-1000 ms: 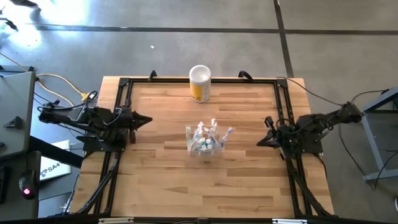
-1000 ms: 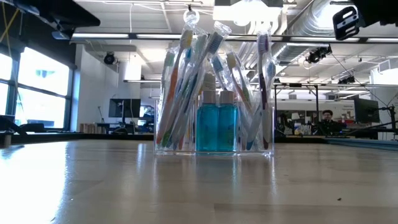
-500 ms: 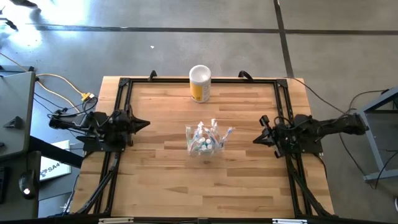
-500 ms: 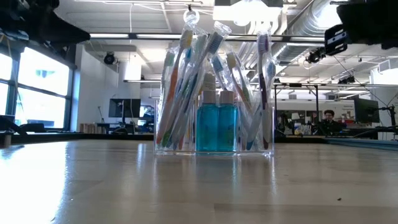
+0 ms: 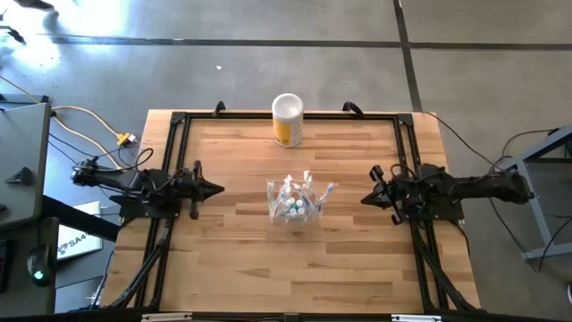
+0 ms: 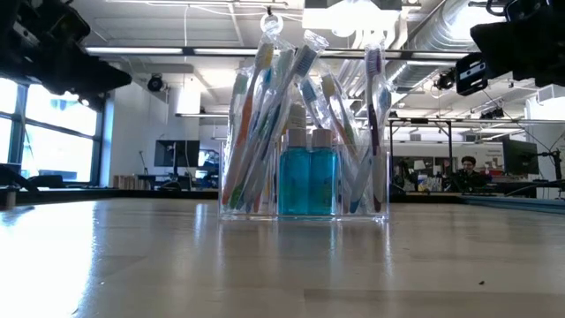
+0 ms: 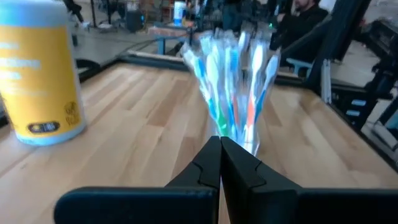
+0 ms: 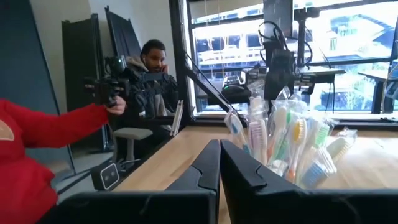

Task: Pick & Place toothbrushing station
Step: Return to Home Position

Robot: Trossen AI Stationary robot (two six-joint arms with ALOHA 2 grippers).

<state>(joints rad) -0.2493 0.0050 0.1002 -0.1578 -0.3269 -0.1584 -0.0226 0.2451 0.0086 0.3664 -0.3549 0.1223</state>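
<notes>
Smooth wood w/ slight sheen is showing on the table (image 5: 357, 259). The holder (image 6: 256, 212) is looking like clear glossy plastic, its toothbrushes (image 6: 265, 115) translucent.

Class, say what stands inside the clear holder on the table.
Inside the clear holder, toothbrushes lean at both sides, with four teal tubes between them. Anything behind the tubes is covered.

Clear holder (image 6: 237, 208) stands upright mid-table (image 6: 265, 269). Toothbrushes (image 6: 254, 124) lean in its left and right parts, heads up, fanning outward. Four teal tubes (image 6: 308, 181) with white caps stand two by two in the middle part. Dark arm piece (image 6: 53, 62) top left, another arm piece (image 6: 521, 44) top right, both above the table. Person (image 6: 465, 173) seated far back, right.
</notes>
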